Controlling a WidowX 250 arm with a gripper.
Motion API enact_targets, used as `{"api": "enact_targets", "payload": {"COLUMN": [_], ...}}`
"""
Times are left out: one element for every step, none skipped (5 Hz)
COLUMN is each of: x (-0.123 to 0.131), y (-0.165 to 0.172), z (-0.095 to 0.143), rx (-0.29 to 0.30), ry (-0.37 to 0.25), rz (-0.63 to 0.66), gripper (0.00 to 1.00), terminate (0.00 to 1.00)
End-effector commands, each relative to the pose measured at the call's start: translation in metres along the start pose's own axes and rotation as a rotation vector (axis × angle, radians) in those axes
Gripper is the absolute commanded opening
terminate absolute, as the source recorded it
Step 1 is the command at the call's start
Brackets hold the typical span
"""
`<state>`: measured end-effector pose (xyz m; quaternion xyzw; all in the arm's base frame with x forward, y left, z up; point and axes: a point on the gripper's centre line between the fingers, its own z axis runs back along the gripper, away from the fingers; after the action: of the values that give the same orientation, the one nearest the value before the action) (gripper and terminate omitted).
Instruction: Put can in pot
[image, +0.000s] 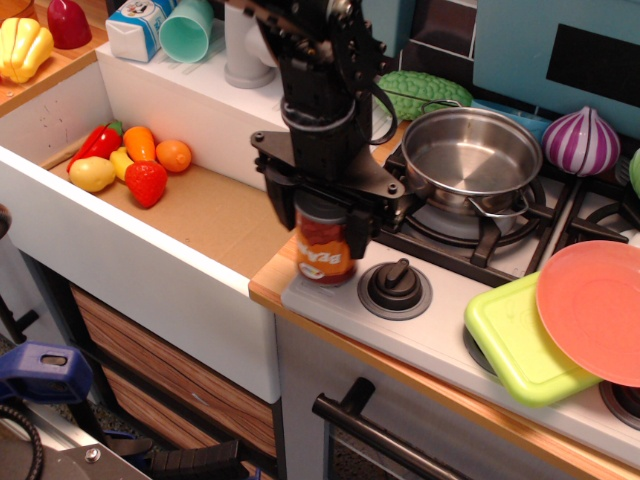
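The can has a red-brown and orange label with white lettering and stands on the counter's front corner, left of the stove knob. My gripper has come down over its top. One dark finger is against each side and the lid shows between them, so it is shut on the can. The can looks slightly blurred. The shiny steel pot sits empty on the burner grate, behind and to the right of the gripper.
The sink on the left holds toy fruit. A green lid and an orange-pink plate lie front right. A purple onion, a green vegetable, a teal cup and a faucet stand behind.
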<state>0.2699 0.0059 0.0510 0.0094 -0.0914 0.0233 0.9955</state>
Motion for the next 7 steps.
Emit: {"api": "enact_targets", "payload": {"x": [0.035, 0.065, 0.097, 0.118, 0.131, 0.133, 0.128], "y": [0.007, 0.003, -0.008, -0.027, -0.037, -0.043, -0.046], "z": [0.063, 0.091, 0.091, 0.086, 0.071, 0.057, 0.050], "rx": [0.135, 0.178, 0.215, 0.149, 0.119, 0.092, 0.037], "ry": [0.018, -0.008, -0.086, -0.127, -0.185, -0.217, -0.234], "rz": [-0.028, -0.047, -0.060, -0.023, -0.022, -0.037, -0.046], "gripper": [0.00, 0.00, 0.00, 0.00, 0.00, 0.00, 1.00], "terminate": [0.00, 0.00, 0.00, 0.00, 0.00, 0.00, 0.00]}}
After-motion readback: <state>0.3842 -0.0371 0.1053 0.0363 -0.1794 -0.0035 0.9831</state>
